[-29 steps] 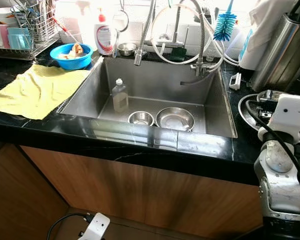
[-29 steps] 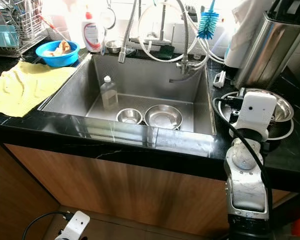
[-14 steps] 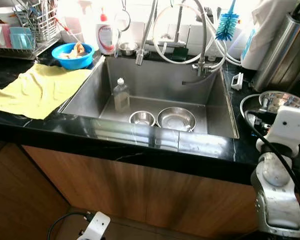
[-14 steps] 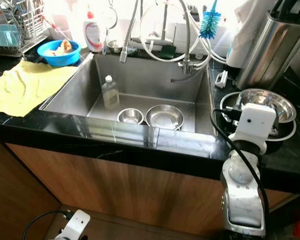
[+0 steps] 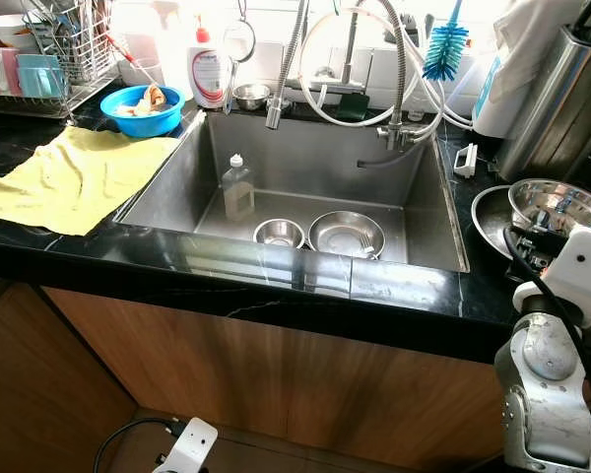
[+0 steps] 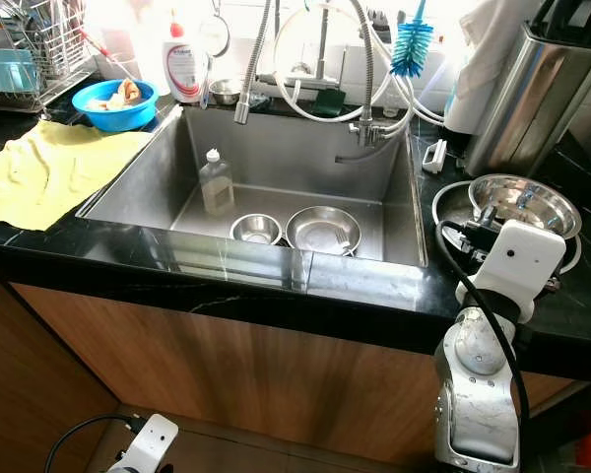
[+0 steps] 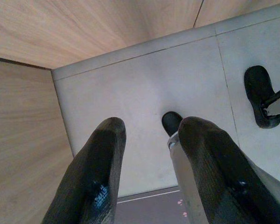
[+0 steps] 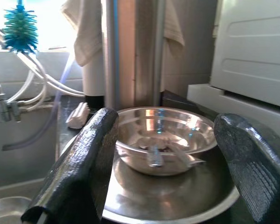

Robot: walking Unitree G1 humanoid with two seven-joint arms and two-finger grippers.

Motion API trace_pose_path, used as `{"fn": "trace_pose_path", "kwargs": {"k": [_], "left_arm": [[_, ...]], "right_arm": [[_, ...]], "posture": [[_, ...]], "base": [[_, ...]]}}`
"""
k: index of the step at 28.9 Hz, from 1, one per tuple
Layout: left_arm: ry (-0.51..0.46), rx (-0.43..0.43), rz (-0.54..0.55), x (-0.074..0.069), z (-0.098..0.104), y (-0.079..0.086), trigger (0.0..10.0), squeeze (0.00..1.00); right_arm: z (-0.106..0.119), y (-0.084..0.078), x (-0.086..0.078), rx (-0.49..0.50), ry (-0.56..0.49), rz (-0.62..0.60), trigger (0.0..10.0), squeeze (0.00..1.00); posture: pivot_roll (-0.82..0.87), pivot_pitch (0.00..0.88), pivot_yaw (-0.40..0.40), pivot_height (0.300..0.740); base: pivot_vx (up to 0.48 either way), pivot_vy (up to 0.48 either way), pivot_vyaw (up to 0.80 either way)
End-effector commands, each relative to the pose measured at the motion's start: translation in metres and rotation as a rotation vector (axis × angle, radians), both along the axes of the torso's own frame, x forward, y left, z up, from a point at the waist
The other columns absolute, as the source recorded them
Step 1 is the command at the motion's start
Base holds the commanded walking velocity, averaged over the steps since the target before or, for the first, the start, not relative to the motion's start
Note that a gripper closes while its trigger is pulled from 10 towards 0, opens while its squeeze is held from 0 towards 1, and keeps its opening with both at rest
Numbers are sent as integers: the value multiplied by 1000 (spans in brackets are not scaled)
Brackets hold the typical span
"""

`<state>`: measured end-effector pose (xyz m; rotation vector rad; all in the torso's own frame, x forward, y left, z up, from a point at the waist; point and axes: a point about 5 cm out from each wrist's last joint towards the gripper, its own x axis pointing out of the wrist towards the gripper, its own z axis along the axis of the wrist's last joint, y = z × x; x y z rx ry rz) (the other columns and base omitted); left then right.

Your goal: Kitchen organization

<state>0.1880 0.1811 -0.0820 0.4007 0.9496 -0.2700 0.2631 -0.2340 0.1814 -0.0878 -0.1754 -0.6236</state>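
Black stone counter runs round a steel sink, and the work looks barely begun. At the counter's right end the right gripper sits spread wide and empty, its two fingers standing either side of a steel bowl without touching it, as far as I can judge from the wrist view. That bowl rests upright, mouth up, inside a wider steel dish, close to the counter's front right edge, with a spoon-like piece lying in it whose long axis I'd say runs roughly toward the gripper, though it is too blurred to be sure. A tall steel canister stands behind it near the back edge. Down low, the left gripper hangs idle over the floor by the cabinet, fingers apart, nothing in them. In the sink, near its front wall, two more bowls sit mouth up side by side, and a small bottle stands upright toward the left wall. On the left stretch of counter a yellow cloth lies spread to the front edge, with a blue bowl and a drying rack behind it. Nothing seems sorted yet; the bowl on the right is likely the first pick.
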Motion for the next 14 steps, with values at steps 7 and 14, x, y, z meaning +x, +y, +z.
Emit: {"fn": "trace_pose_path", "kwargs": {"k": [7,14], "left_arm": [[13,12,-28,-2,-1,1,10000,0],[11,10,-25,-2,-1,0,10000,0]], "right_arm": [[-2,-6,-4,47,-10,-39,10000,0],[-6,-7,-3,63,14,-53,10000,0]], "posture": [[-143,0,-35,740],[-142,0,-38,740]], "base": [[0,0,0],[0,0,0]]}}
